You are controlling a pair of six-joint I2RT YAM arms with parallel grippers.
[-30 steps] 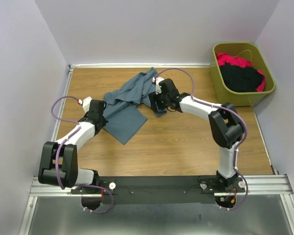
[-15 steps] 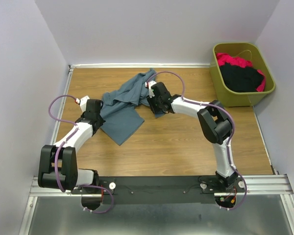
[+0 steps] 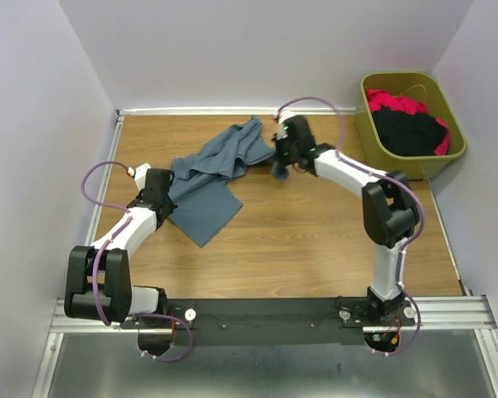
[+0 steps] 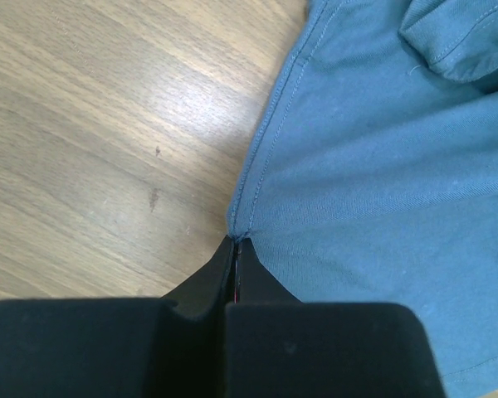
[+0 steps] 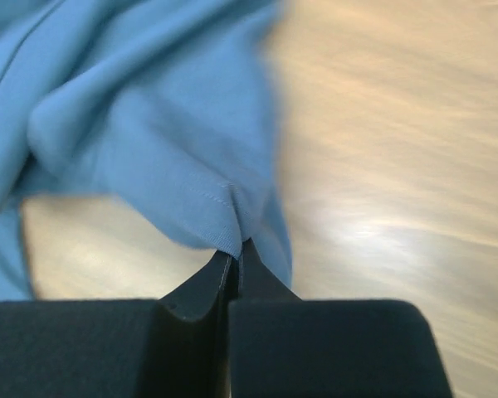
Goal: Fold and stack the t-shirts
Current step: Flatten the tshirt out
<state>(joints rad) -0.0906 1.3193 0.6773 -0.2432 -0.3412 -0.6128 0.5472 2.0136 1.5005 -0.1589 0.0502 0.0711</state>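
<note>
Left gripper point(image 3: 168, 199) sits at the near-left part of the table point(image 3: 315, 240). Its jaws are pressed together, and the wrist view shows them pinching the stitched edge of the slate-blue t-shirt point(image 3: 209, 184) right at the fingertips.

The slate-blue t-shirt lies crumpled on the wood, left of centre. A flat panel spreads toward the near side, and bunched folds run diagonally toward the far right. In the left wrist view its cloth point(image 4: 373, 166) fills the right half, with bare wood on the left.

Right gripper point(image 3: 280, 166) is past the table's middle, at the shirt's far-right end. Its jaws are closed on a fold of the same shirt, and the right wrist view shows the cloth point(image 5: 149, 124) gathered into the fingertips. That view is motion-blurred. From above, the held end appears lifted off the wood.

Far right corner: olive-green bin point(image 3: 373, 137), well apart from both grippers. It holds a black t-shirt point(image 3: 411, 133) lying over a red-pink t-shirt point(image 3: 390, 101).
</note>
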